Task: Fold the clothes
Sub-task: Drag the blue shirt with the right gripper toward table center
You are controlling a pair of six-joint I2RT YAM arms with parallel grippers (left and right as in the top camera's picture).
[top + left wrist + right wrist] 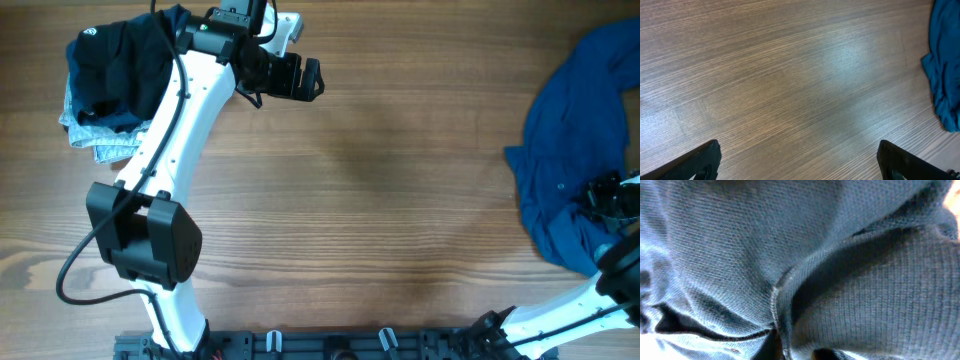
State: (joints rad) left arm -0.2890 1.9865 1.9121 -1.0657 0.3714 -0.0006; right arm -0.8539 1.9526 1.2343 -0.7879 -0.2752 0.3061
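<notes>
1. Nearest the robot's base, on the right side of the wooden bench, the right arm comes up from the lower corner. The right fingers sit in the near part of the teal-blue garment, their black body half sunk in the cloth.
2. The right wrist view is filled edge to edge with the garment's knit fabric. A stitched edge runs down to the bottom centre, where the folds bunch together. The cloth hides the fingers themselves, which are closed and pinch a ridge of this fabric.
3. The garment lies crumpled on the bench. It spreads from the near right towards the far right corner and runs out of the overhead view at the right edge.
4. On the near left is the left arm's black elbow joint, and its white link slants away towards the far side.
5. The left fingers point right above the far part of the bench, well apart from the teal-blue garment. They are spread wide. In the left wrist view their two tips stand at the lower corners with only wood grain between them, and the garment's edge shows at the right.
6. Farthest, in the far left corner, a black garment with a small white logo is heaped on a light-blue denim piece, just beside the left arm.
</notes>
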